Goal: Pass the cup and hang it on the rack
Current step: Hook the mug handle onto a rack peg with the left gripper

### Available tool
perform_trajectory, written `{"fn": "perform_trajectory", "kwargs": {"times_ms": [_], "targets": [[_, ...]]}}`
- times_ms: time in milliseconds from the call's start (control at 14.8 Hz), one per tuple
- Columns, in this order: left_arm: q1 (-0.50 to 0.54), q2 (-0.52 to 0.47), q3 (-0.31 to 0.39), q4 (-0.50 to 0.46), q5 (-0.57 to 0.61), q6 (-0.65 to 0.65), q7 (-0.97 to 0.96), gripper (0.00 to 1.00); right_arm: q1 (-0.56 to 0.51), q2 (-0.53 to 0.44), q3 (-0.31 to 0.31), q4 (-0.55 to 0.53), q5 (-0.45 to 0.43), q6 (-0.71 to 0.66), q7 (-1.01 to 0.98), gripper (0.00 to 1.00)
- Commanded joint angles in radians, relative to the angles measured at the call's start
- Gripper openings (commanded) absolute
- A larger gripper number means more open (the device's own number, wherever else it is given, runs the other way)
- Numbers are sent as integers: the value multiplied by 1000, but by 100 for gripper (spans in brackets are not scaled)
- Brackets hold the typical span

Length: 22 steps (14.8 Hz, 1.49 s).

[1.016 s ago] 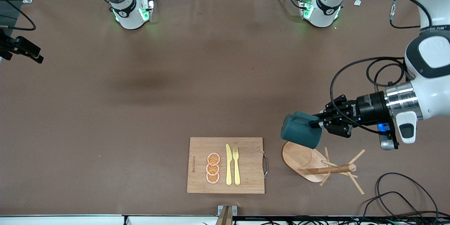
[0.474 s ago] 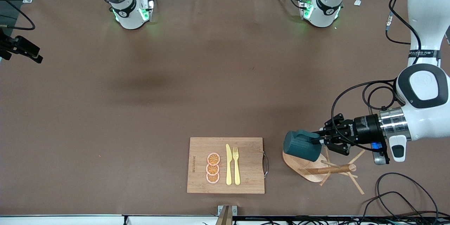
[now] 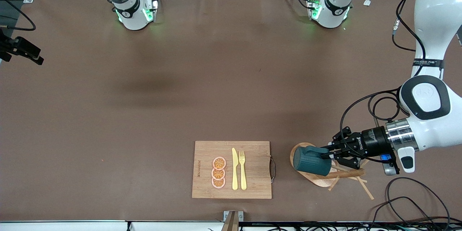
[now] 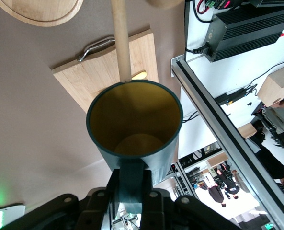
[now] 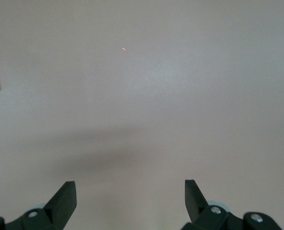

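Dark teal cylindrical mug (image 3: pixel 312 160) with a yellowish-brown inside, held on its side in the air over the oval base of the light wooden mug tree (image 3: pixel 325 177). Left gripper (image 3: pixel 330 155) clamps the mug's small side handle, fingers pinched tight on it; seen from the left wrist, the handle (image 4: pixel 131 181) runs down between the black fingers and the open mouth faces toward the wrist. In that same view the tip of one thin wooden peg (image 4: pixel 120 43) stands right at the mug's rim; contact cannot be told.

Mug tree stands at the left arm's end of the table, close to the front camera's edge, its round central post and angled pegs partly covered by the gripper.

Rectangular bamboo cutting board (image 3: pixel 231 169) with a metal handle lies beside the mug tree, toward the right arm's end. On it: three orange slices (image 3: pixel 218 172) in a row, a yellow plastic knife (image 3: pixel 234 169) and a yellow plastic fork (image 3: pixel 242 169) side by side.

Right gripper (image 5: pixel 130 199) waits over bare brown table covering (image 3: pixel 180 90), fingers spread wide, nothing between them. A corner of a wooden board shows at the edge of its wrist view.
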Motion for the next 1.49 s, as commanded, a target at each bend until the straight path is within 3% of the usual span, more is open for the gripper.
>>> {"fn": "perform_trajectory", "kwargs": {"times_ms": [0, 678, 1423], "targets": [[23, 10, -5, -1, -33, 12, 12, 0, 2, 0, 3, 17, -8, -12, -5, 100], [112, 26, -5, -18, -60, -69, 135, 0, 2, 1, 3, 19, -8, -12, -5, 100], [132, 55, -5, -17, -122, -72, 137, 1, 2, 11, 3, 28, -8, -13, -5, 100]]}}
